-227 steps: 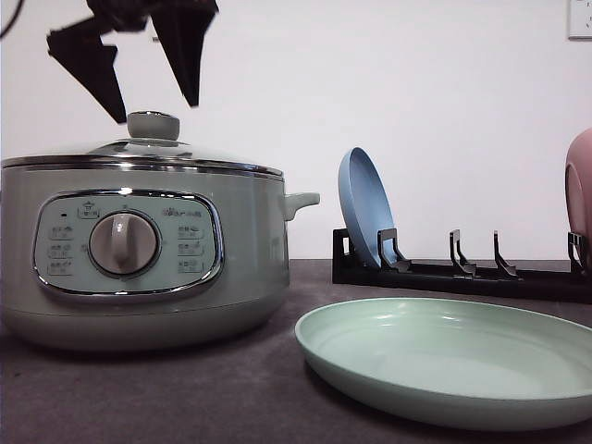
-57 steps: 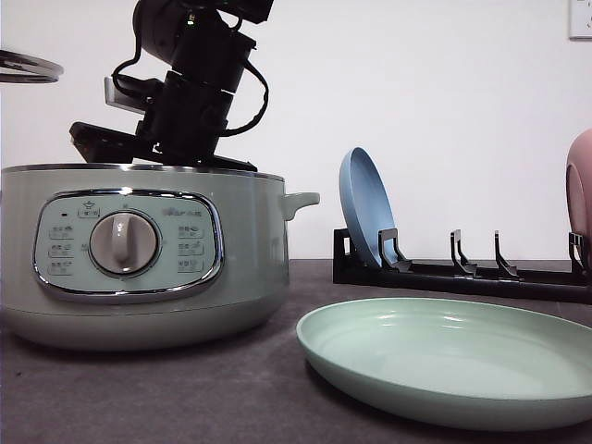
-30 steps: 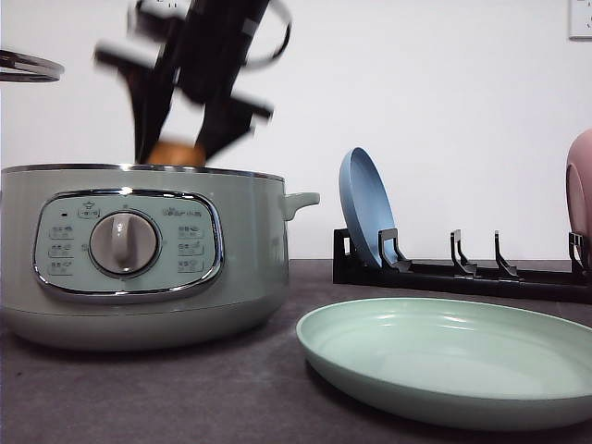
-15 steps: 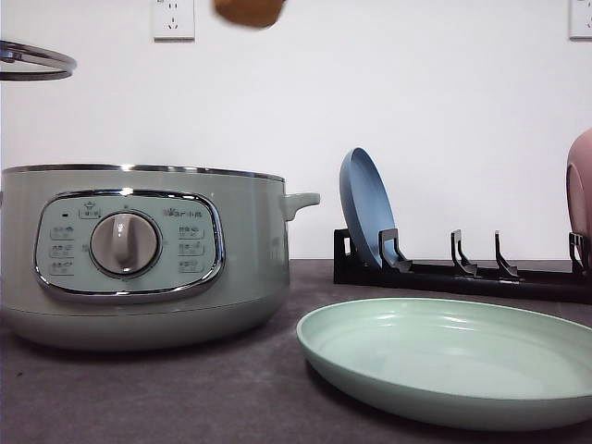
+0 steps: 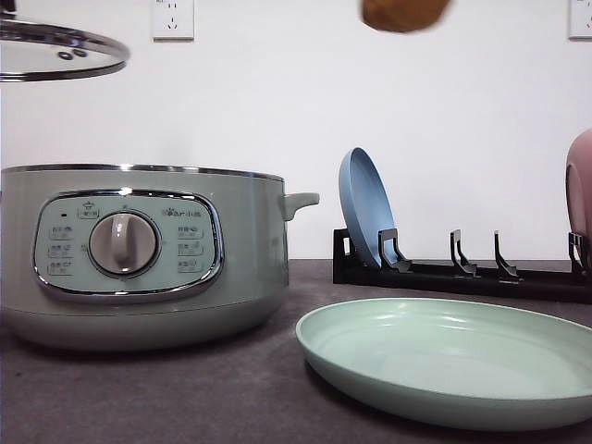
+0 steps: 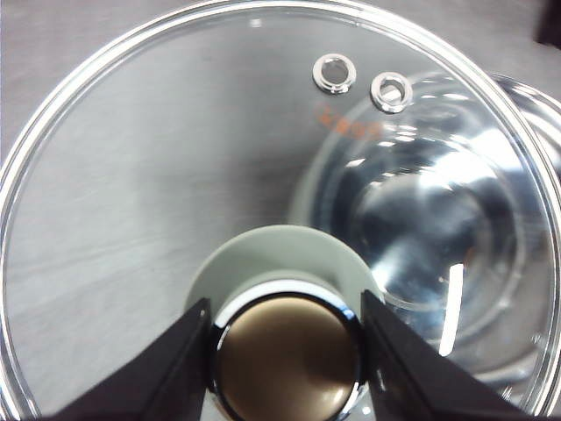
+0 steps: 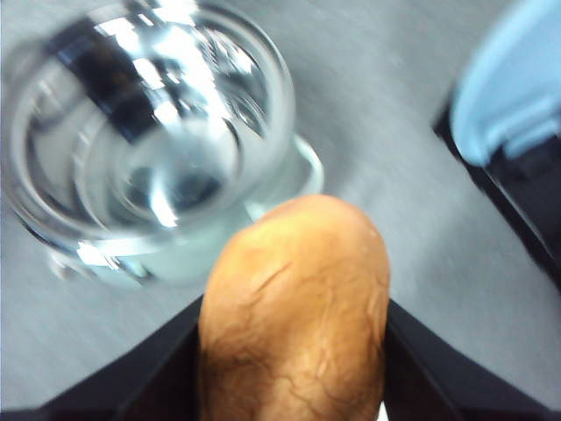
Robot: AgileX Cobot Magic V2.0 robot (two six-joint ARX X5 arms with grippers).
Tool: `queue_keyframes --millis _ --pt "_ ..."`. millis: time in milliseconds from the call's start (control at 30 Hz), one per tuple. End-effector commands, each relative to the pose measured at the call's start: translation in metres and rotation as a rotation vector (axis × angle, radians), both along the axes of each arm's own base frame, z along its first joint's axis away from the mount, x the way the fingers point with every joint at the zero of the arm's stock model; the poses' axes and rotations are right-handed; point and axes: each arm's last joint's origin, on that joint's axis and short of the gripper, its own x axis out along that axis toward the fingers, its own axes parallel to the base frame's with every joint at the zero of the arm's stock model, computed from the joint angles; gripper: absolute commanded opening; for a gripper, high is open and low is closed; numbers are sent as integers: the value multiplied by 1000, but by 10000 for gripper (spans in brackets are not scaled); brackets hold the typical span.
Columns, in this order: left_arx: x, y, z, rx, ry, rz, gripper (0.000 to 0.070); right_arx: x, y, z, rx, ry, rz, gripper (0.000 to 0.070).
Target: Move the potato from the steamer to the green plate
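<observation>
The right gripper [image 7: 294,386], clenched on the potato [image 5: 403,13], has carried it rightward from above the steamer [image 5: 139,250] (lid [image 5: 57,54] clamped in the left gripper [image 6: 285,351]).

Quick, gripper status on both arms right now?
Left gripper: shut on the lid knob, holding the glass lid up.
Right gripper: shut on the potato, high in the air.

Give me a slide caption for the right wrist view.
Right pincer carries the potato past the open steamer, blue plate nearby.
</observation>
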Motion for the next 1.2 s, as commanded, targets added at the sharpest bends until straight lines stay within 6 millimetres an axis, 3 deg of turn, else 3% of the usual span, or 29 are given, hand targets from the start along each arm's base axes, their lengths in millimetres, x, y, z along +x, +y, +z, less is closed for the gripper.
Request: queue_keyframes --millis 0,167,767,1067,1167 --pt "-3 -5 10 0 -69 -32 2 -1 -1 -12 -11 6 8 194" --pt "-4 -21 11 -3 -72 -95 2 -9 -7 -46 -30 38 7 194" --pt "-11 -53 11 -12 -81 -223 2 -2 -1 -183 -36 152 -9 194" --pt "-15 -65 11 -17 -80 -269 2 7 5 -212 -80 219 -15 198" --pt "-16 -69 11 -18 -79 -284 2 7 5 -215 -88 235 -16 273"
